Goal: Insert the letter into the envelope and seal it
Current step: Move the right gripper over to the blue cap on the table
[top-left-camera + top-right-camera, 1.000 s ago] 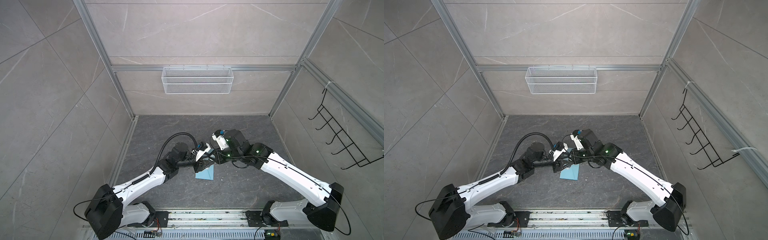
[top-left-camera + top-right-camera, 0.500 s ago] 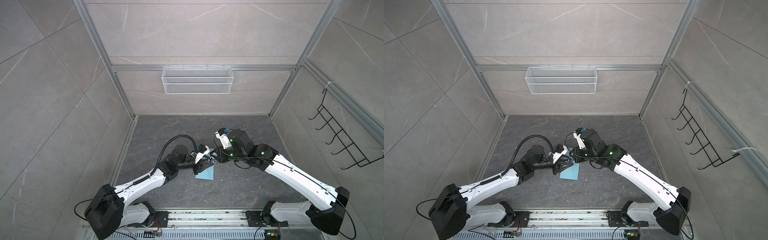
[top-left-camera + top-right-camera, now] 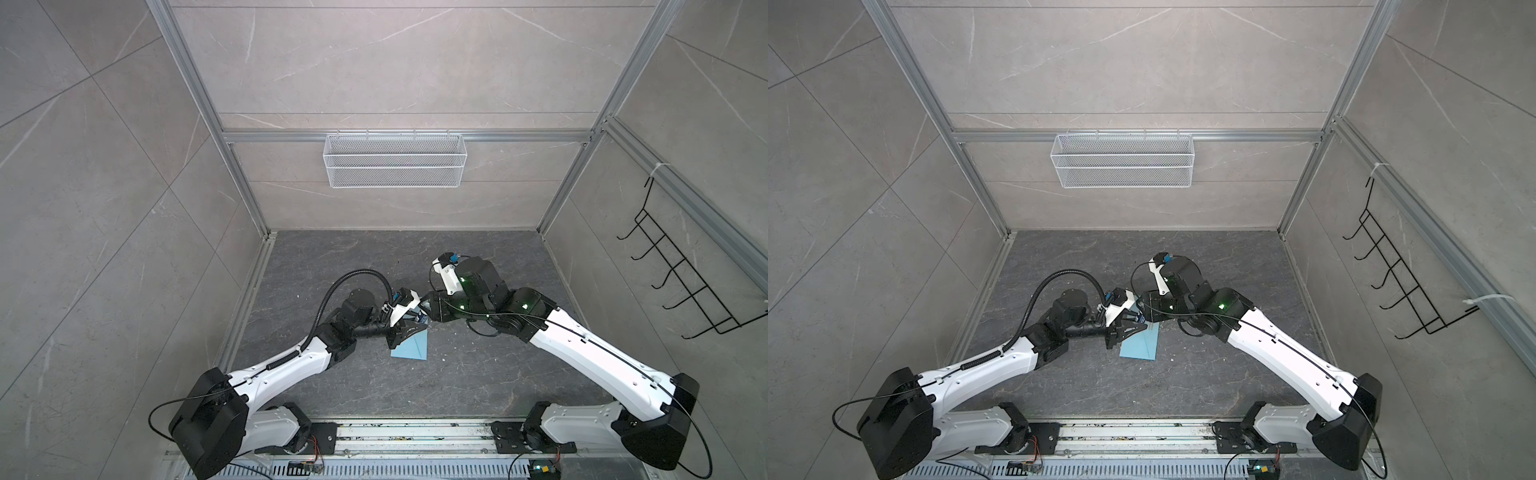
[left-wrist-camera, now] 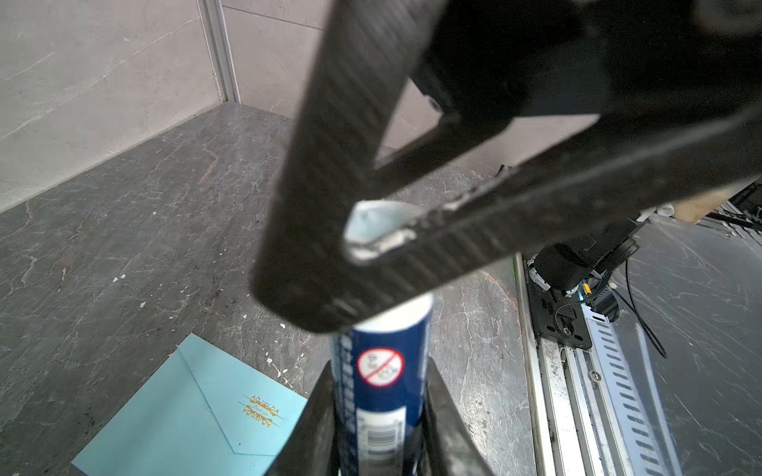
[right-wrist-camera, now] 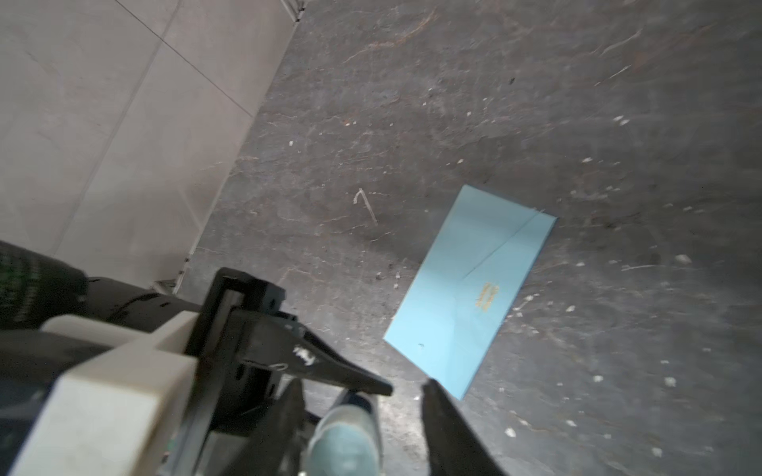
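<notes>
The light blue envelope (image 3: 411, 351) (image 3: 1140, 347) lies flat on the dark floor, its pointed flap folded down, with a gold emblem near the flap tip (image 4: 259, 408) (image 5: 470, 288). The letter is out of view. My left gripper (image 4: 379, 366) (image 3: 409, 328) is shut on a blue and white glue stick (image 4: 383, 371), held above the envelope's far end. My right gripper (image 5: 363, 383) (image 3: 428, 309) stands open around the stick's free end (image 5: 346, 441), with a gap on both sides. Its fingers (image 4: 330, 165) cross the left wrist view.
A white wire basket (image 3: 395, 160) hangs on the back wall and a black hook rack (image 3: 685, 282) on the right wall. Grey tiled walls close in the floor (image 3: 457, 374) on three sides. A metal rail (image 3: 415, 434) runs along the front edge.
My left jaws have closed onto the glue stick. My right jaws have spread apart and let go of it, and the right arm has shifted slightly to the right.
</notes>
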Controlling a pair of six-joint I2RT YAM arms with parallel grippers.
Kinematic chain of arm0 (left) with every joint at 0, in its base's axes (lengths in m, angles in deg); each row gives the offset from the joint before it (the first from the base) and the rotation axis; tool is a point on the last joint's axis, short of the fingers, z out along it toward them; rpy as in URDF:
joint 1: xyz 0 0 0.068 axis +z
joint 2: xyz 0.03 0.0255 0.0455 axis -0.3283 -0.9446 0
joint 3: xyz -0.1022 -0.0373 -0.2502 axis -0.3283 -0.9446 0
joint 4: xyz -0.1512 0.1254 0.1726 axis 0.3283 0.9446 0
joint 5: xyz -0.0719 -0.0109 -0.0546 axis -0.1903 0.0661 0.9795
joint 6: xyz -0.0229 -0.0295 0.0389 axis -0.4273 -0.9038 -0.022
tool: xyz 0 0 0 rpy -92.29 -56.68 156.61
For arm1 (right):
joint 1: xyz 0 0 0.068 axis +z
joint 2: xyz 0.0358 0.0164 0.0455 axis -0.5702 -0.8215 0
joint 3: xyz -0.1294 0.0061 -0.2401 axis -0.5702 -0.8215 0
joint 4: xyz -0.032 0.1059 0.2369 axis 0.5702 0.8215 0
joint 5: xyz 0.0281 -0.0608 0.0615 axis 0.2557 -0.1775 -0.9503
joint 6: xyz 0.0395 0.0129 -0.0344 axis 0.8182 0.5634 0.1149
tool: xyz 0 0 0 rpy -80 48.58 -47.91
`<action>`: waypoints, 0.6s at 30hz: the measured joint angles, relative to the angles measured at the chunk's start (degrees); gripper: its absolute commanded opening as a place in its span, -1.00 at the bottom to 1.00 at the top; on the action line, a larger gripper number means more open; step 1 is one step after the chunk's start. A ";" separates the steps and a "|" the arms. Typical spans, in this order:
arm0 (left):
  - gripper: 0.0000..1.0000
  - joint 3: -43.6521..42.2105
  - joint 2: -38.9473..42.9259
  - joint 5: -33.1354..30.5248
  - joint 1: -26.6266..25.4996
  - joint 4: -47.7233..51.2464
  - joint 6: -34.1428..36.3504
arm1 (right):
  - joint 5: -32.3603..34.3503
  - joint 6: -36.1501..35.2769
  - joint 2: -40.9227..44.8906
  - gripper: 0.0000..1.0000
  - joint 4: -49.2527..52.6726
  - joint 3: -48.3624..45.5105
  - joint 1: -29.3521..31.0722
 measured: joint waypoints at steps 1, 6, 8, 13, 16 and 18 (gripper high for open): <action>-1.00 -0.02 0.00 -0.07 0.00 0.02 0.02 | 1.77 -0.59 0.13 0.50 0.74 0.48 -0.33; -1.00 -0.59 0.33 -0.07 0.00 0.28 0.17 | 8.76 -3.52 1.31 0.68 3.89 2.91 -7.76; -1.00 -0.85 0.57 -0.09 0.00 0.42 0.20 | 11.58 -4.63 0.50 0.70 4.94 3.63 -12.26; -1.00 -1.57 1.60 -0.11 0.00 0.44 0.22 | 17.55 -7.78 -8.55 0.69 6.97 4.52 -20.52; -1.00 -1.60 1.79 -0.11 0.00 0.37 0.22 | 18.14 -9.44 -15.23 0.61 7.45 4.26 -24.35; -1.00 -1.64 1.81 -0.11 0.00 0.35 0.22 | 18.05 -10.36 -18.23 0.57 7.41 3.69 -26.67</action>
